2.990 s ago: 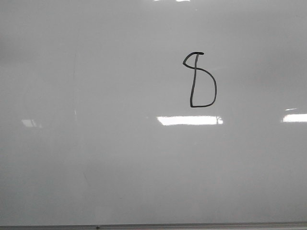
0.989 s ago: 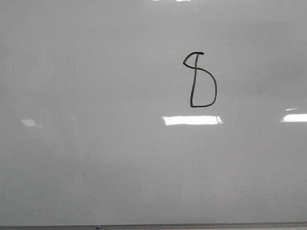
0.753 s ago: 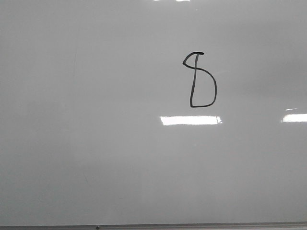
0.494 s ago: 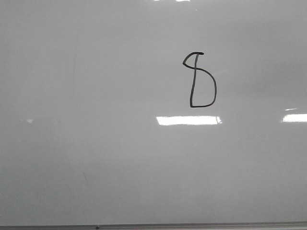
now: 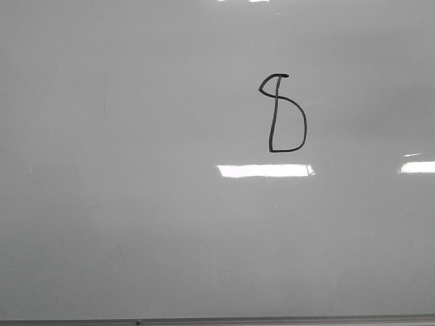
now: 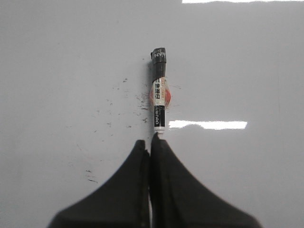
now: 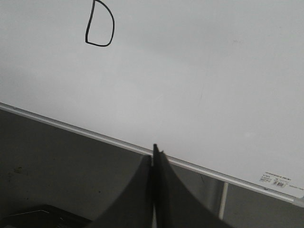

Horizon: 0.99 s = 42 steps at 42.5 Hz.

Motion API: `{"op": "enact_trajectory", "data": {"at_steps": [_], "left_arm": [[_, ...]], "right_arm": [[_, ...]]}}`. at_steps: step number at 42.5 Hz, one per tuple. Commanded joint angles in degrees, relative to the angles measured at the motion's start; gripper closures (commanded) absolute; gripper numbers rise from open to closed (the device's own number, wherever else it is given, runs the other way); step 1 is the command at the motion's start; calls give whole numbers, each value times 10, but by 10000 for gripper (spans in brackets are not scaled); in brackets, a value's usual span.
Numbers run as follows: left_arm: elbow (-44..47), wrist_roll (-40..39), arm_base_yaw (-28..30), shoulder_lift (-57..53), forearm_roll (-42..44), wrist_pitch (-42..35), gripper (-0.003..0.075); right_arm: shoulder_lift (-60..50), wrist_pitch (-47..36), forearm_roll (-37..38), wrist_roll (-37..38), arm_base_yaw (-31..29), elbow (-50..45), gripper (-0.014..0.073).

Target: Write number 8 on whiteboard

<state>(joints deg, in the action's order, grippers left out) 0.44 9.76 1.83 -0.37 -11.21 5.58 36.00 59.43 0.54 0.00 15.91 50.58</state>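
1. On the whiteboard (image 5: 136, 204), right of centre, the number 8 (image 5: 282, 114) is seen finished.
2. The marker (image 6: 159, 102) is just beyond the left tool (image 6: 150, 145); the right tool (image 7: 153, 152) is pressed together, empty.
3. The tip should be held clear of the ink.

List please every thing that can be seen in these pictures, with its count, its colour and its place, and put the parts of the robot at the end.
whiteboard: one, glossy pale grey-white with a thin grey frame, fills the front view.
number 8: one, thin black line, lopsided, on the board right of centre and in its upper half in the front view.
light reflections: several, bright white, on the board's surface, the biggest just below the figure.
marker: one, white body with black end, just beyond the left gripper, its far end at the board.
small label: one, white, at a corner of the board in the right wrist view.
left gripper: one, black, shut, empty.
right gripper: one, black, shut, empty, near the board's frame.
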Motion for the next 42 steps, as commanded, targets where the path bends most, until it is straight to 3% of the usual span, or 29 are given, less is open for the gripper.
{"op": "enact_trajectory", "data": {"at_steps": [1,23,28,42], "left_arm": [[7,-1,-3,-8,-16,-60,741],[7,-72,-3,-8,50,-91,741],[7,-123,-3,-8,91,-92,741],[7,-120,-18,-8,91,-93,741]], "right_arm": [[1,-30,8,0,-3,14,663],[1,-30,8,0,-3,14,663],[1,-30,8,0,-3,14,663],[1,-30,8,0,-3,14,663]]}}
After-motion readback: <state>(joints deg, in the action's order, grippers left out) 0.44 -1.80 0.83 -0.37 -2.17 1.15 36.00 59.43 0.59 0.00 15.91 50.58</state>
